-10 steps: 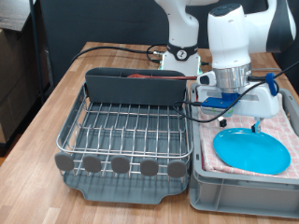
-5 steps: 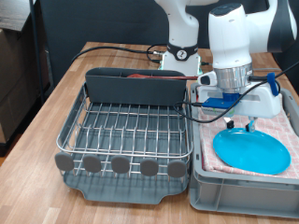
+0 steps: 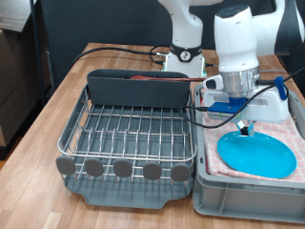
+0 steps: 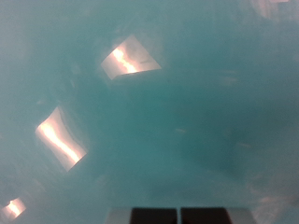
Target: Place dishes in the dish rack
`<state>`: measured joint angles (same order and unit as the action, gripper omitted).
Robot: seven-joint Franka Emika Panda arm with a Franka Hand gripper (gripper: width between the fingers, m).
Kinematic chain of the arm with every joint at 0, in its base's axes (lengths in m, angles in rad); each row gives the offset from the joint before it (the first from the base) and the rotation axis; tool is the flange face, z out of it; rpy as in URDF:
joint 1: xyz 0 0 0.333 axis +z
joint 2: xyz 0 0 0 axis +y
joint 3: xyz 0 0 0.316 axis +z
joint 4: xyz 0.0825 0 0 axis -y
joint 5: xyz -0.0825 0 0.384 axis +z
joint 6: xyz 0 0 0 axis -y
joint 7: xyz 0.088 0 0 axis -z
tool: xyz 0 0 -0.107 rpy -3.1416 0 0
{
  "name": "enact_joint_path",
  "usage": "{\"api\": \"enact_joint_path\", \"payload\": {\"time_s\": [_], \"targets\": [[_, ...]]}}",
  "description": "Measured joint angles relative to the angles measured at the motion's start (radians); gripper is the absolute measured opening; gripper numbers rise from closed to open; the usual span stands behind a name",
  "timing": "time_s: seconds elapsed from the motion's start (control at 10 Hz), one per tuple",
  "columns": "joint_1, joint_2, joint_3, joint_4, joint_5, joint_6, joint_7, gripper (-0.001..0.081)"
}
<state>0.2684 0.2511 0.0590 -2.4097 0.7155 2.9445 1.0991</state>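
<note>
The dish rack [image 3: 129, 134] lies open from above, its wire floor bare, though the tall grey caddy wall [image 3: 138, 93] closes its far side. In the grey bin [image 3: 250, 196], the gripper [image 3: 246, 127] hangs just above the sky-blue plate [image 3: 255, 154], blocking that approach.
</note>
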Motion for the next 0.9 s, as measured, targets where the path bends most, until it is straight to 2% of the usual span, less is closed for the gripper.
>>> {"api": "enact_joint_path", "payload": {"time_s": [0.3,0.5,0.6,0.7,0.8,0.9], "targets": [[0.060,-0.008,-0.064,-0.003,-0.130,-0.006,0.147,0.0003],[0.088,-0.024,-0.093,-0.011,-0.178,-0.026,0.217,0.0002],[0.092,-0.030,-0.097,-0.017,-0.185,-0.033,0.230,0.0088],[0.092,-0.034,-0.098,-0.023,-0.187,-0.037,0.235,0.0252],[0.092,-0.038,-0.099,-0.031,-0.188,-0.038,0.237,0.0252],[0.092,-0.040,-0.099,-0.038,-0.188,-0.038,0.237,0.0415]]}}
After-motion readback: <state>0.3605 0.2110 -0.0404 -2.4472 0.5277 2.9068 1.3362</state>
